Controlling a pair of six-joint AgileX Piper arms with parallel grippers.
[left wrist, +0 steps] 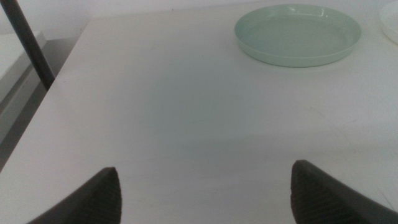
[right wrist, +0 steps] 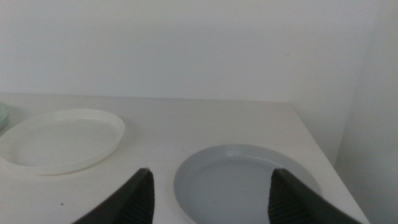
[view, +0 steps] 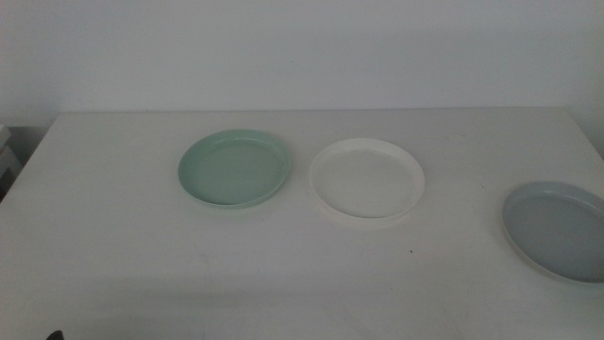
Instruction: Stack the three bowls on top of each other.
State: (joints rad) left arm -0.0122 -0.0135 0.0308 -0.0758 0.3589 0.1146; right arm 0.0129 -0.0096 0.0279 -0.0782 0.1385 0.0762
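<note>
Middle view is showing nothing stacked yet: green bowl [view: 234,169] left of centre, white bowl [view: 367,178] just beside it, grey bowl [view: 559,229] sitting apart at right edge. Left gripper [left wrist: 205,193] and right gripper [right wrist: 211,194] are empty, left jaws wide, right jaws half open.

Middle view — high, looking forward and down over the whole worktop [view: 113,227]. Left wrist view sits low, close over the worktop, facing the mint green bowl [left wrist: 298,35] at 1 o'clock. Right wrist view, a little higher, faces the back wall — pale grey bowl [right wrist: 239,180] nearest, white bowl [right wrist: 59,140] shared with the middle view.
</note>
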